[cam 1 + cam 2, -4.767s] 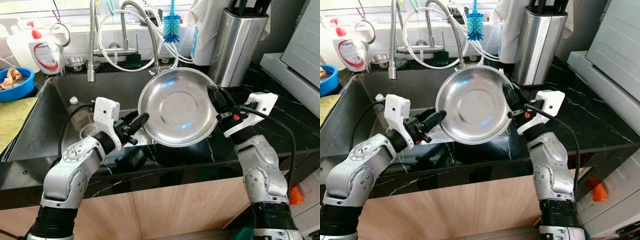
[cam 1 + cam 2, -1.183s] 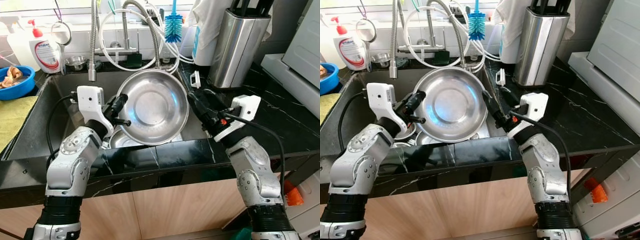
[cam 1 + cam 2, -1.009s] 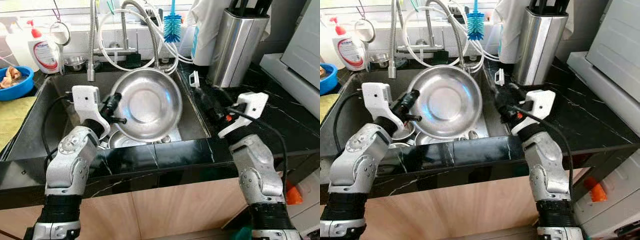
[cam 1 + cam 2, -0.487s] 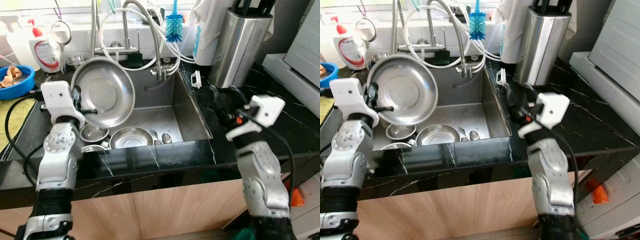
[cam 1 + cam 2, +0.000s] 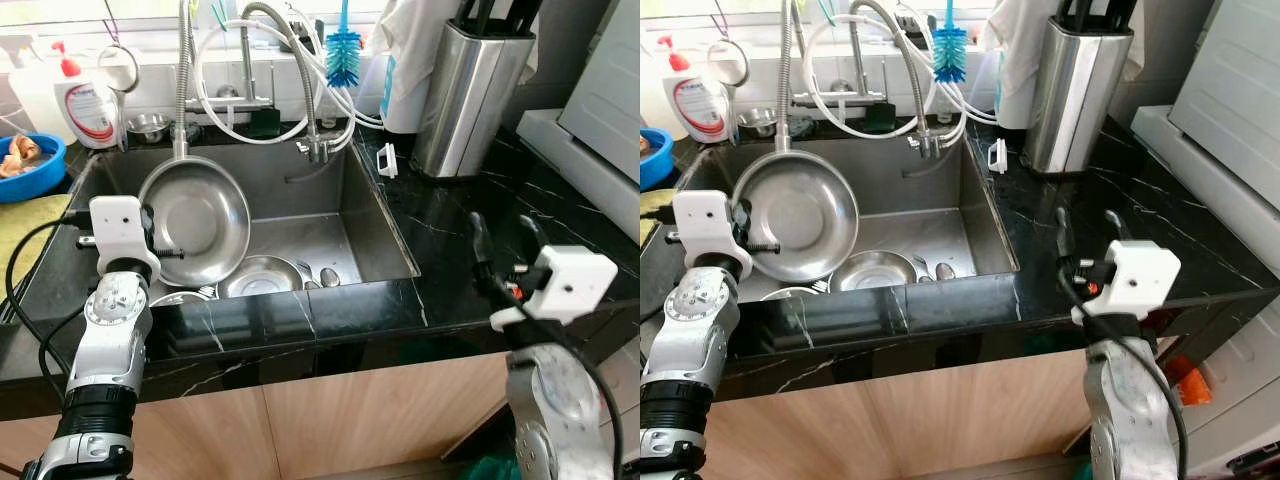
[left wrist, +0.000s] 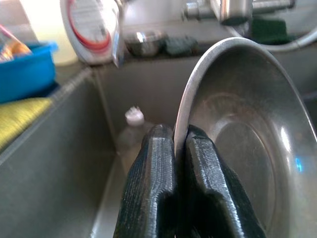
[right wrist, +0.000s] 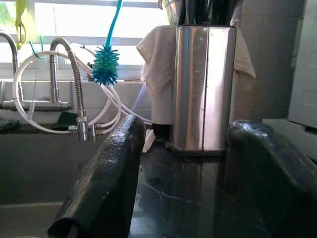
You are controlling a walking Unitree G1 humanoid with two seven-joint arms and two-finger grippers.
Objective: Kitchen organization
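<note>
While the left claw (image 5: 152, 243) pinched the bowl's (image 5: 195, 225) rim, the bowl stood on edge over the sink's (image 5: 300, 190) left side, dishes straight below; right claw (image 5: 500, 250) sat wide and empty above the table (image 5: 450, 215), well apart.

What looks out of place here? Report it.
The large steel bowl stands nearly on edge over the sink, pinched at its rim by the left gripper, not resting among the dishes. Right gripper hovers open above the counter.
</note>
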